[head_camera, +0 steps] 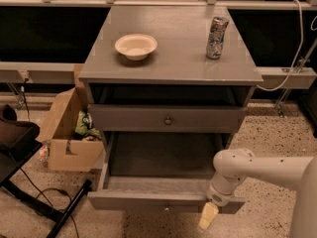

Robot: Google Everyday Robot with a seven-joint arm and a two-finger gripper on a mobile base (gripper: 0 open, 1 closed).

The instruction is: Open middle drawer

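The grey cabinet [171, 58] has a shut top drawer [129, 119] with a small dark knob [168, 120]. The middle drawer [148, 201] below it is pulled far out toward me, and its inside shows empty. Its small knob [166, 208] sits at the centre of the front. The lowest drawer is hidden under it. My gripper [208, 216], with a yellowish tip, hangs just below the right part of the middle drawer's front. My white arm [257, 167] reaches in from the right.
A cream bowl [136, 46] and a drink can [216, 30] stand on the cabinet top. An open cardboard box [64, 133] with rubbish sits left of the cabinet. A black stand [15, 138] and cables lie on the speckled floor at left.
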